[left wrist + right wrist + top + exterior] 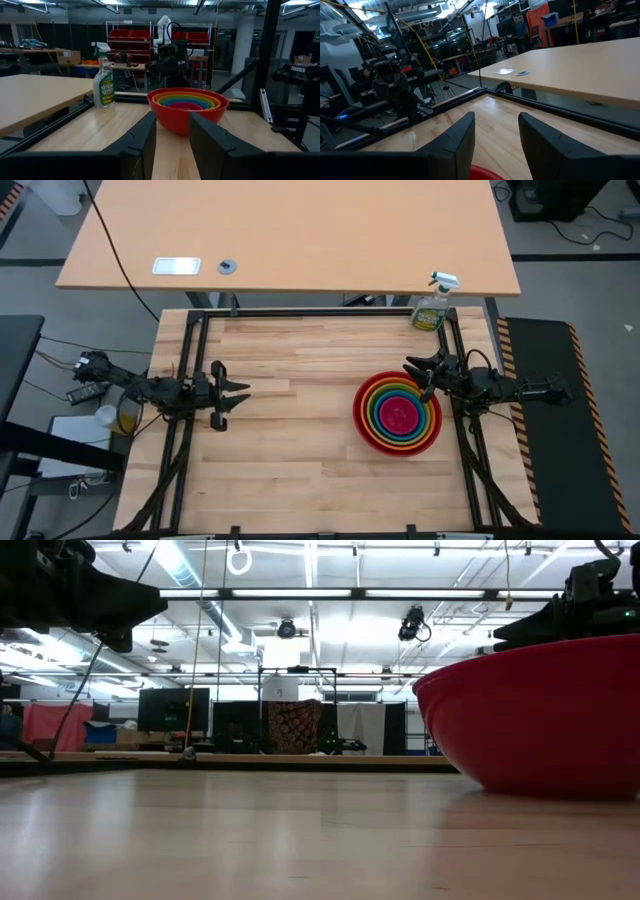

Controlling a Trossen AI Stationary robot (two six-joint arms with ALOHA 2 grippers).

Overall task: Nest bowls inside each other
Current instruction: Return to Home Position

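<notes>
The bowls sit nested on the right half of the table, red outermost, then orange, green, blue and pink at the centre; the red one rests on its base, and the stack also shows in the left wrist view. My left gripper hovers open at the table's left side, pointing level toward the bowls. My right gripper hovers open just above the stack's far right rim, with the red rim at the lower edge of its wrist view. Neither holds anything.
A green spray bottle stands at the table's far right corner, also seen as the spray bottle in the left wrist view. A larger light desk lies beyond the far edge. Bare wood spans the middle and near side.
</notes>
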